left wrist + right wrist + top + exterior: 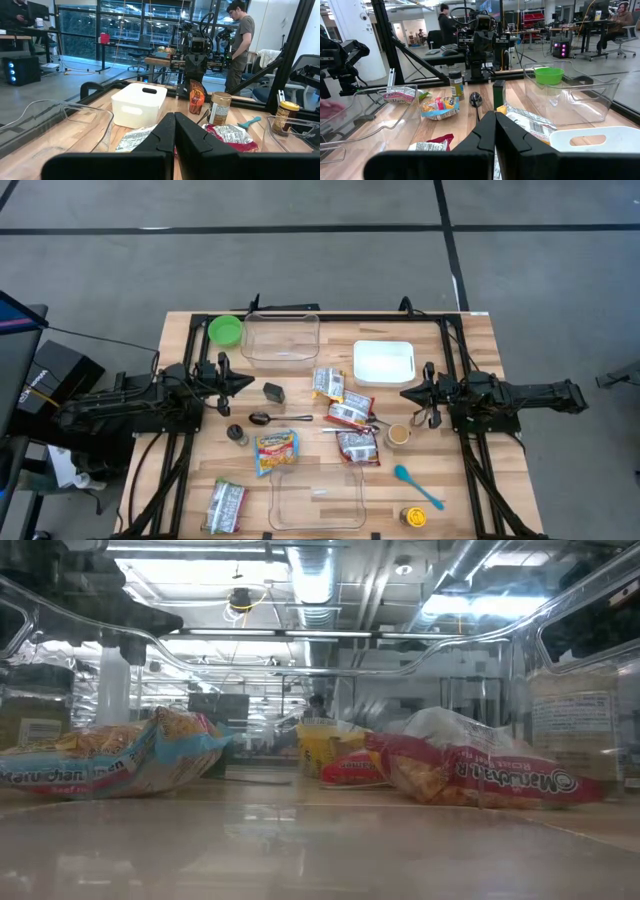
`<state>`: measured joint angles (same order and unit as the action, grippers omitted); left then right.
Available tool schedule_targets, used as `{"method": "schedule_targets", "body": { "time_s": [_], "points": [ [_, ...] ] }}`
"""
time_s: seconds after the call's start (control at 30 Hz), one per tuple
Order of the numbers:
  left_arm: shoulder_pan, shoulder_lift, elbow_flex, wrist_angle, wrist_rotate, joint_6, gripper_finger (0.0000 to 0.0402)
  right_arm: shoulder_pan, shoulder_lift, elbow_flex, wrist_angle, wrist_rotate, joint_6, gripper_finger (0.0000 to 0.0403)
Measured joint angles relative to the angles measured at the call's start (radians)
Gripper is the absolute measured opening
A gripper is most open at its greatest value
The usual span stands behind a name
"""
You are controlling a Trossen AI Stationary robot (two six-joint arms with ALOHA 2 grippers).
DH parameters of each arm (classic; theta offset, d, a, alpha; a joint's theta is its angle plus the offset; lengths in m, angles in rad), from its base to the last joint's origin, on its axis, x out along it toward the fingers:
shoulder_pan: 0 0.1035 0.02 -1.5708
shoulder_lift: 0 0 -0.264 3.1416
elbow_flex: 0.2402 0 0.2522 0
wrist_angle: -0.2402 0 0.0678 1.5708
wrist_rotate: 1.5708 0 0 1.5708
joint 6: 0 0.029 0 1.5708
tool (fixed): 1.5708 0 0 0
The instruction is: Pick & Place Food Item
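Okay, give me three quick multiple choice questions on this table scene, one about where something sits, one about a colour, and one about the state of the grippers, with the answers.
1. Where is the green bowl?
A. at the table's far left corner
B. inside the white bin
C. beside the blue spoon

2. What colour is the spoon near the right arm's side?
A. red
B. blue
C. black

3. How are the two grippers?
A. both open
B. one holds a packet
C. both shut and empty

Answers: A, the bowl sits by the clear bin; B, it shows blue from above; C, the left gripper and right gripper have fingers pressed together with nothing between.
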<state>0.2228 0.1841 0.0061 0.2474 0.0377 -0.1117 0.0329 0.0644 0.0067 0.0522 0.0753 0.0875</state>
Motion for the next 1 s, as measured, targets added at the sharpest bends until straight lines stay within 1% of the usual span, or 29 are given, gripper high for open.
{"method": "schedule_targets", "body": {
  "time_s": [0.23, 0.7, 1.0],
  "points": [
    [0.000, 0.000, 0.000, 0.003, 0.000, -0.001, 0.0000, 0.000, 0.000, 0.000, 0.000, 0.000, 0.000, 0.0000],
    [0.000, 0.000, 0.000, 0.071, 0.000, -0.001, 0.0000, 0.000, 0.000, 0.000, 0.000, 0.000, 0.000, 0.0000],
    [0.000, 0.000, 0.000, 0.312, 0.000, -0.004, 0.0000, 0.000, 0.000, 0.000, 0.000, 0.000, 0.000, 0.0000]
  ]
}}
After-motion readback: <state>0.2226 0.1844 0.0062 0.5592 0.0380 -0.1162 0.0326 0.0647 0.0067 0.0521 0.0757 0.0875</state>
